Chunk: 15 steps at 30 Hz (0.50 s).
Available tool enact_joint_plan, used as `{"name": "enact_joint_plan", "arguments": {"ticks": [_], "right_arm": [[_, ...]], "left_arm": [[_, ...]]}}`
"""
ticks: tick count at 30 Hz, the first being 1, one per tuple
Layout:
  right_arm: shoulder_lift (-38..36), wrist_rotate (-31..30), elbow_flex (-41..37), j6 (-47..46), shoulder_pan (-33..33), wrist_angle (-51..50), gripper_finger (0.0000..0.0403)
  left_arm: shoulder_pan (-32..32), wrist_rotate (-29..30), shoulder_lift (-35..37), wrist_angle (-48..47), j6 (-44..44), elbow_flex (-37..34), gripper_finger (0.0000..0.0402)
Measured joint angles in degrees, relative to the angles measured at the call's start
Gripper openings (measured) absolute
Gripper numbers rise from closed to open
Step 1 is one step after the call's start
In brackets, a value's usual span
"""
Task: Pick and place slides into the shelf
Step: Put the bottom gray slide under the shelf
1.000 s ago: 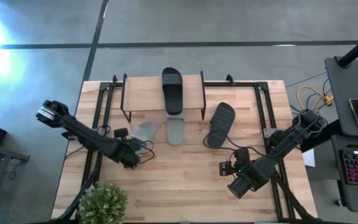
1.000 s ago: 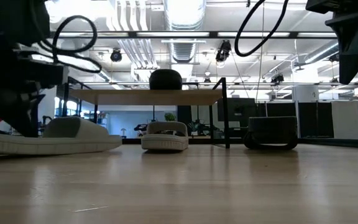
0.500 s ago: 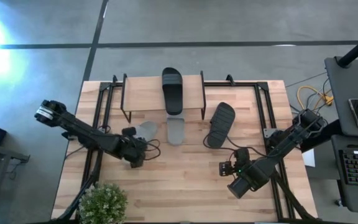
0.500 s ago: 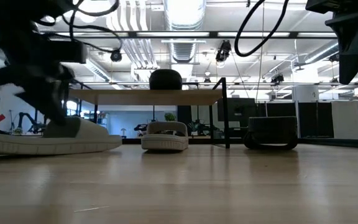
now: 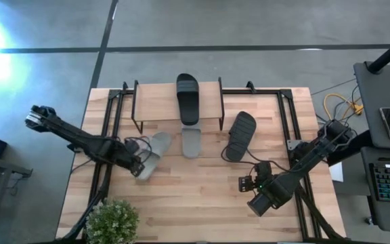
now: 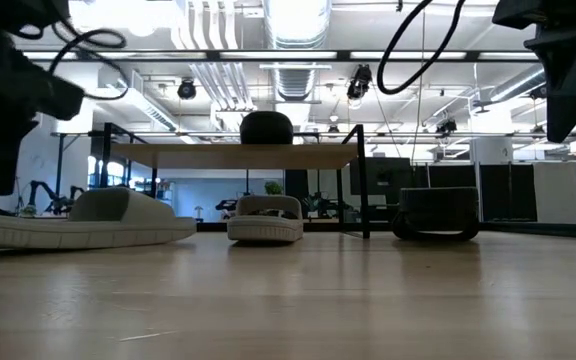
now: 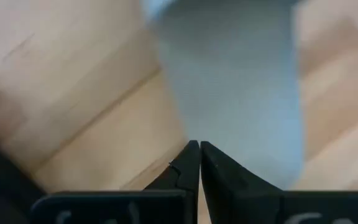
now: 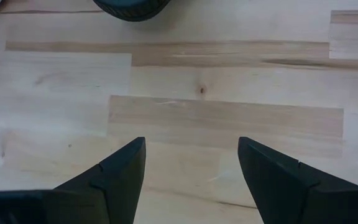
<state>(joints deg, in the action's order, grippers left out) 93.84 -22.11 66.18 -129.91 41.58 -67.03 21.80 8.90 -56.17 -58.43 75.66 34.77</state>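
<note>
the bench (image 5: 202,196) carries the shelf (image 5: 158,102), with one black slide (image 5: 188,98) already on its plank. a second black slide (image 5: 240,134) and a grey slide (image 5: 191,141) lie in front. the left gripper (image 5: 139,168), fingers pressed together, sits at the other grey slide (image 5: 153,150); it should spread wide before closing on that strap. the right gripper (image 8: 190,163) waits spread apart near the bench's front right.

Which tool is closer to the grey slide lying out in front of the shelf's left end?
Left. The left tool sits at that grey slide, at its near end; the right tool waits far across the table, by the right edge.
</note>
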Motion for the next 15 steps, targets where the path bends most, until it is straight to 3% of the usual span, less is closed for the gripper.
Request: {"name": "enact_joint_plan", "arguments": {"ticks": [7,15], "right_arm": [[0.0,0.0,-0.6,0.0,0.0,-0.2,0.0247],[0.0,0.0,-0.7,0.4,0.0,0.0,0.0247]], "left_arm": [[-0.1,-3.5,-2.1,3.7,9.2,-4.3,0.0],[-0.1,-3.7,-9.8,5.4,9.9,-4.6,0.0]]}}
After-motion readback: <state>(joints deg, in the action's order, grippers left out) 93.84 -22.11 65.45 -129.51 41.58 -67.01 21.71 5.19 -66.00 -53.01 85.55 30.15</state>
